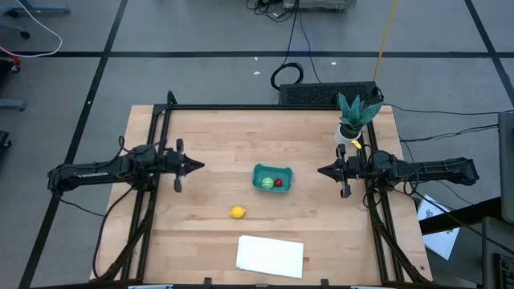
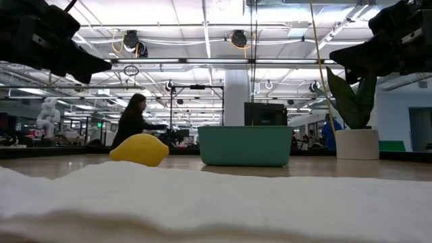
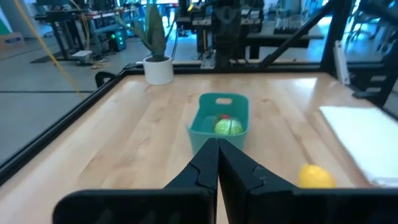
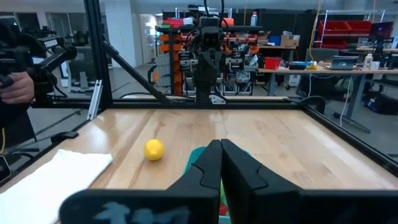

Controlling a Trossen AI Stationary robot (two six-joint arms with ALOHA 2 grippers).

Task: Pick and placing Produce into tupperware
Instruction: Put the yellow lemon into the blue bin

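Meanwhile, sat mid-frame holding green ball (image 1: 266,182) and strawberry (image 1: 279,183): tub (image 1: 272,178); lemon (image 1: 237,212) outside (lower left); both pincers (image 1: 198,165) (image 1: 323,170) pressed together.

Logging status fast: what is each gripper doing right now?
Left gripper: shut, empty, hovering left of the teal-blue plastic tub.
Right gripper: shut, empty, right of it.

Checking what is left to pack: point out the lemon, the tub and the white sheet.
lemon (image 1: 237,212): high view, middle of the yellow fruit.
tub (image 1: 259,172): high view, the teal rim at its left end.
white sheet (image 1: 271,256): high view, middle of the flat sheet.
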